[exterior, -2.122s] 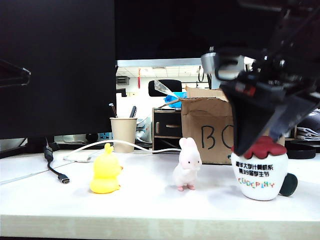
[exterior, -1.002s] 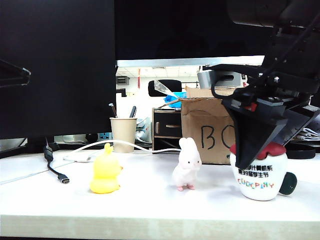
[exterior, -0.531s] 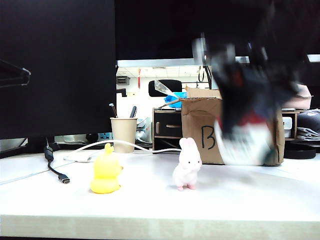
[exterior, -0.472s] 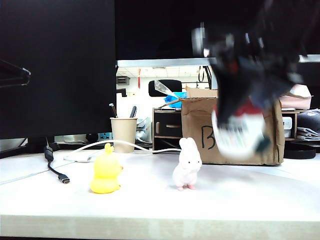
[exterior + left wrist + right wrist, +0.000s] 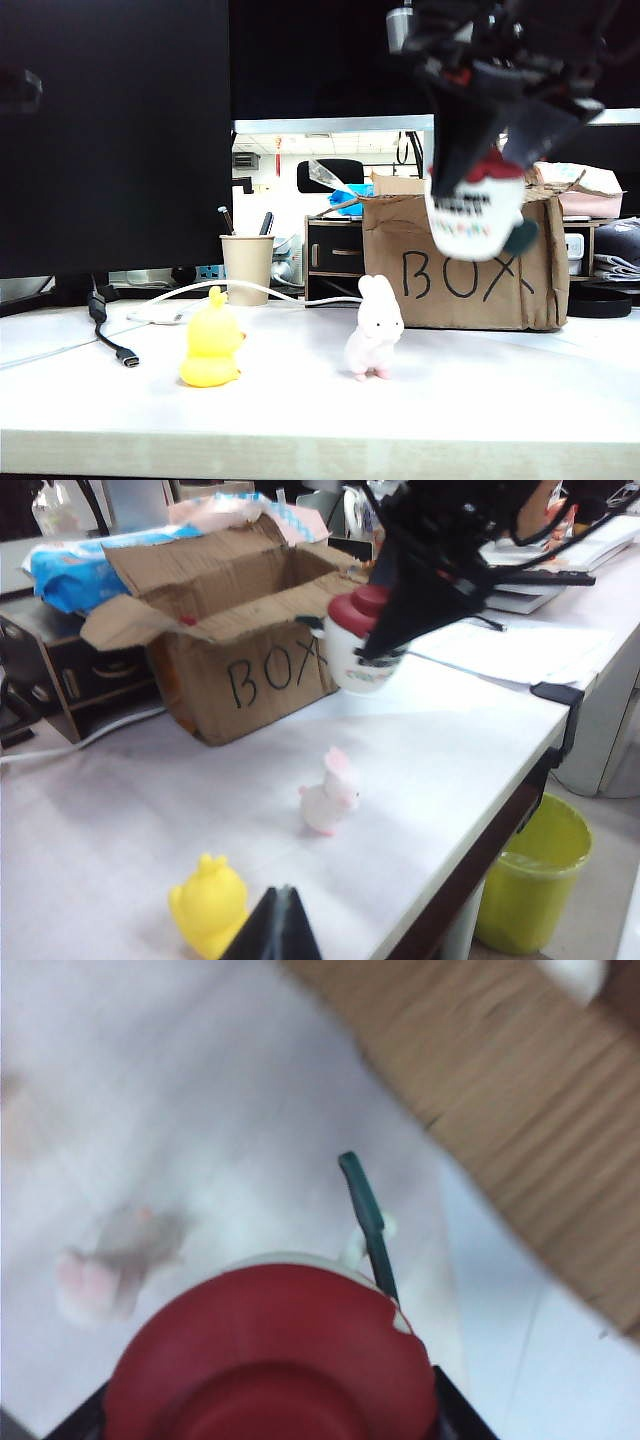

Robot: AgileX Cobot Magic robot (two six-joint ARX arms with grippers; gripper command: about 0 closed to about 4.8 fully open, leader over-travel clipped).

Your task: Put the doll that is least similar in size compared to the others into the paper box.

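Observation:
The doll (image 5: pixel 475 215), a round white jar toy with a dark red lid, hangs in the air in front of the upper edge of the paper box (image 5: pixel 470 285). My right gripper (image 5: pixel 478 165) is shut on it from above, fingers on either side of the lid. The right wrist view shows the red lid of the doll (image 5: pixel 275 1360) filling the space between the jaws of the right gripper (image 5: pixel 272 1415), with the paper box (image 5: pixel 530 1130) beyond. My left gripper (image 5: pixel 278 910) is shut and empty, well above the table near the yellow duck (image 5: pixel 208 908), far from the doll (image 5: pixel 362 650) and the paper box (image 5: pixel 240 630).
A yellow duck (image 5: pixel 211 350) and a white rabbit (image 5: pixel 375 328) stand on the white table (image 5: pixel 320 410). A paper cup (image 5: pixel 246 265) and a cable (image 5: pixel 110 335) lie at the back left under dark monitors. A yellow bin (image 5: pixel 525 880) stands beside the table edge.
My right gripper has lifted the doll off the table, up and slightly left, to the height of the box's top edge. The word BOX now shows in full.

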